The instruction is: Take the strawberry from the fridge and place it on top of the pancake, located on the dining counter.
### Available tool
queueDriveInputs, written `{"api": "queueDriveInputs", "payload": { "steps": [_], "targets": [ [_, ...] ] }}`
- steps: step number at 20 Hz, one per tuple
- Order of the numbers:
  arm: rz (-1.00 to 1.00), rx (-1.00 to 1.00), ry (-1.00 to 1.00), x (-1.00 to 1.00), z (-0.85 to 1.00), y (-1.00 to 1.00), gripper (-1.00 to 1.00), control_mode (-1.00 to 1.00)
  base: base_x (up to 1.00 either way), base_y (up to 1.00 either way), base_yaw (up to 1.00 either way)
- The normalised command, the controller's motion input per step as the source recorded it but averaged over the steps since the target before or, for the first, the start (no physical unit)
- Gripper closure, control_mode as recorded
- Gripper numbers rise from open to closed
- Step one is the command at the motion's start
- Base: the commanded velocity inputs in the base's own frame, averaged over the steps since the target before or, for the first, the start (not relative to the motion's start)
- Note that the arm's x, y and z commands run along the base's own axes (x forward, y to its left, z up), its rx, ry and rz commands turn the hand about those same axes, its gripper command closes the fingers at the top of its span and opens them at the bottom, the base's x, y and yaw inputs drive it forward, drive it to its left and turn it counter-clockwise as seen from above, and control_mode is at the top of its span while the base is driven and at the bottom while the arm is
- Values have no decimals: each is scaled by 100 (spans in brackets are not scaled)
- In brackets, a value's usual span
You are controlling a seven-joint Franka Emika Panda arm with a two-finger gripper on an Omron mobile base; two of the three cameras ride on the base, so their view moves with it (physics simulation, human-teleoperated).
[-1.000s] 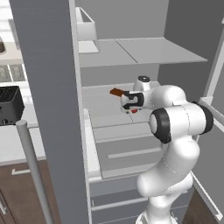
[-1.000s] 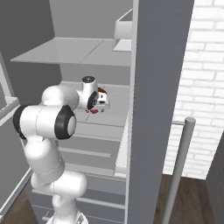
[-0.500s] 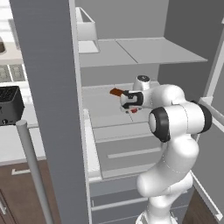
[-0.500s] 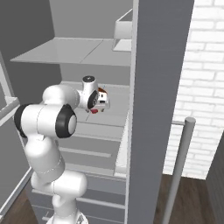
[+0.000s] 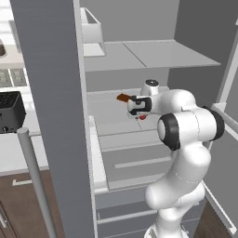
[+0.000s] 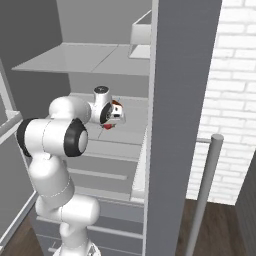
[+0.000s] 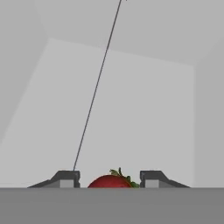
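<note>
The fridge (image 5: 51,83) stands with both doors open, and my arm reaches onto its middle shelf (image 5: 109,118). The strawberry (image 7: 110,181) is a small red berry with green leaves, lying between my two fingertips with a gap on each side. It peeks out red just under the hand (image 5: 142,117) (image 6: 107,126). My gripper (image 7: 109,179) (image 5: 139,114) (image 6: 109,123) is open and straddles the berry, pointing down at the shelf. The dining counter and the pancake are out of view.
A flat dark-brown oblong piece (image 5: 123,97) (image 6: 117,103) lies on the same shelf just behind the hand. A white bin (image 5: 90,32) (image 6: 140,37) sits on the inside of each open door. The open doors' bar handles (image 5: 35,176) (image 6: 205,195) flank the arm. A black appliance (image 5: 10,111) stands on the left counter.
</note>
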Motion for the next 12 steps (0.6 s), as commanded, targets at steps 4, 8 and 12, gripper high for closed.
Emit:
{"api": "queueDriveInputs", "payload": {
  "steps": [4,8,12],
  "targets": [
    [-2,0,-2,-22,0,0,100,-100,0,0,0],
    [-12,0,-19,-61,12,0,100,-100,0,0,0],
    [-17,1,-27,-97,23,0,100,-100,0,0,0]
  ]
}}
